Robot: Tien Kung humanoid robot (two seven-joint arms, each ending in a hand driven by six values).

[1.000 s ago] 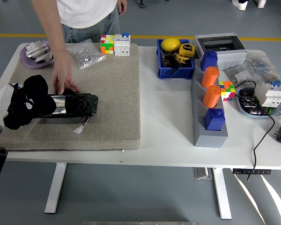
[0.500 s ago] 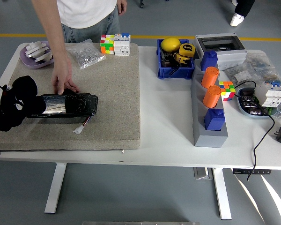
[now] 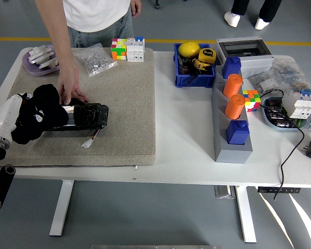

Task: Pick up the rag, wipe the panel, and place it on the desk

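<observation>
Black rag (image 3: 41, 111) bunched in the closed left robot hand (image 3: 28, 122) presses on the glossy panel's (image 3: 83, 116) left end while a person's hand (image 3: 71, 91) steadies it, so wiping looks underway; next, stroke rightward along it.

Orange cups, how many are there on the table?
2. Both stand in the grey rack on the table's right side: one orange cup farther back, the other orange cup just nearer, between two blue blocks. None looks hidden.
</observation>
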